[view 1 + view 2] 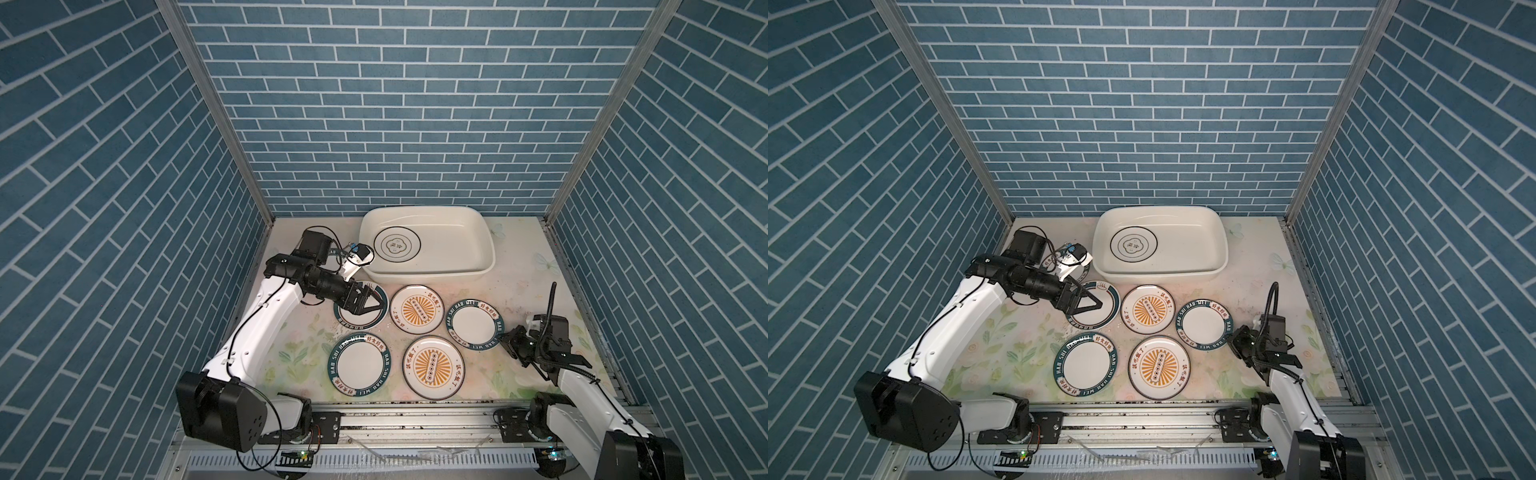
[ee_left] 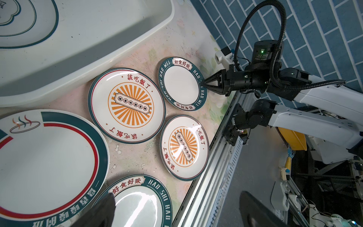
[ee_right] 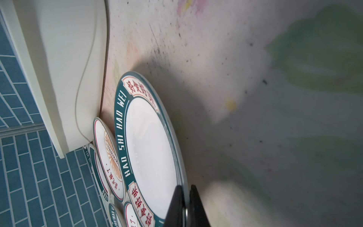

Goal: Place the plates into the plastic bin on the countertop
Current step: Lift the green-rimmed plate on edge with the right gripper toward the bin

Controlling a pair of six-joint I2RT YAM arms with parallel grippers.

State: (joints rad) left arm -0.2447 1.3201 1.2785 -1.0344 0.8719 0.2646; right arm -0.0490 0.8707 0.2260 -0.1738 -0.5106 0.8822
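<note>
Right gripper of mine is clamped on the teal-rimmed plate, biting its rim at about 4 o'clock in both top views. That round, glossy plate lies at 3 o'clock in the cluster on the flower-printed tabletop. The plastic bin, a smooth white tub with rounded corners, sits at 12 o'clock. The black-ringed plate lies flat in its 9 o'clock half. A sunburst plate lies mid-cluster, a second sunburst plate at 6 o'clock and the other lettered plate at 7 o'clock. My left gripper hangs over the red-and-teal plate at 9 o'clock.

From my left wrist, the right gripper tapers to a black wedge whose tip meets the teal-rimmed plate on its lettered band. Both sunburst plates lie beside that plate. The plastic bin shows a rolled, shiny rim. My left gripper's own fingers are two dark blurs spread wide, holding nothing.

From my right wrist, the right gripper has the thin glazed edge of the teal-rimmed plate pinched between two tapered black fingers. The tabletop around it is scuffed and speckled, and the plastic bin stands beyond the plate, its outer wall plain cream.
</note>
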